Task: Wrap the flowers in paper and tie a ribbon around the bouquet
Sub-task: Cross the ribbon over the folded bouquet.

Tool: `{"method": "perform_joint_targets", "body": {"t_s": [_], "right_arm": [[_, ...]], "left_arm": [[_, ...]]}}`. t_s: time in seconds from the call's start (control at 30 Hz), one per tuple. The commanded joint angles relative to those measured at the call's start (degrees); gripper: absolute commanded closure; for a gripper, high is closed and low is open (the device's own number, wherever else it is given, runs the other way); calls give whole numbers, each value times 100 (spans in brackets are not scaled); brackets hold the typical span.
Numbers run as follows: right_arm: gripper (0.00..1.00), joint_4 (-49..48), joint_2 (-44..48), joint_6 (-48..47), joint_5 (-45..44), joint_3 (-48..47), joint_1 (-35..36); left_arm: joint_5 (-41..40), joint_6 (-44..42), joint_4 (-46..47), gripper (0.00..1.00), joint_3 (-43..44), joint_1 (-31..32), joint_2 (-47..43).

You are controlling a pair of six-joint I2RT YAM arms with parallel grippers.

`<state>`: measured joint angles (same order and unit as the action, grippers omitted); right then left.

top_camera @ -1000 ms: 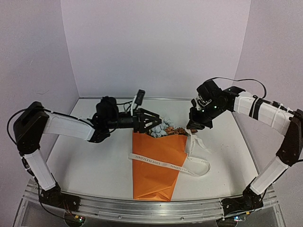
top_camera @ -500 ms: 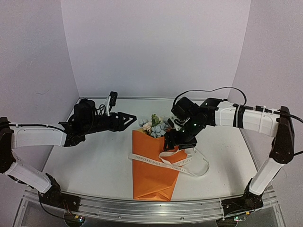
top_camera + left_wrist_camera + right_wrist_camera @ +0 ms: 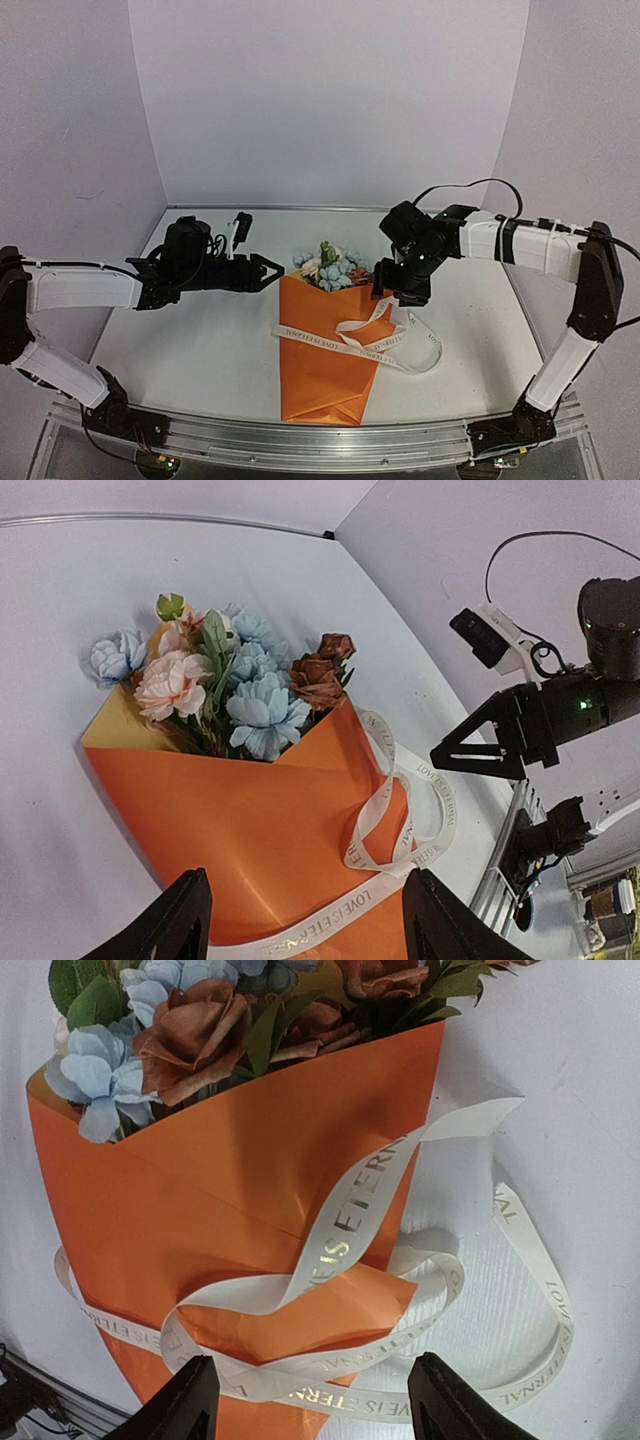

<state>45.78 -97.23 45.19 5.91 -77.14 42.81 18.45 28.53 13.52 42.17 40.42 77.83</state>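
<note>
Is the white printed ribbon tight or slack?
Slack: the white printed ribbon lies in open loops across the orange paper cone and table.

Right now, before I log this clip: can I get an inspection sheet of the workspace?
Surface: white table, no spills seen.
Job's things: bouquet lies flat, orange paper around the flowers; ribbon loosely looped across it, no firm knot seen.
Clutter: nothing seen.
Grippers: left gripper beside the flowers, jaws open, empty; right gripper over the ribbon, jaws open, empty.
Cables: black cable arcs above the right arm.
Surroundings: plain pale walls, metal rail at the near edge.
</note>
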Motion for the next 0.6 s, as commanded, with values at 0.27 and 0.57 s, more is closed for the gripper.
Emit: {"method": "perform_joint_targets", "body": {"t_s": [0.27, 0.57], "right_arm": [[45, -705, -667, 762, 29, 2, -301], [53, -808, -845, 802, 39, 42, -365]], "left_arm": [[-116, -238, -749, 33, 293, -44, -2], [-18, -254, -1165, 34, 276, -43, 119]]}}
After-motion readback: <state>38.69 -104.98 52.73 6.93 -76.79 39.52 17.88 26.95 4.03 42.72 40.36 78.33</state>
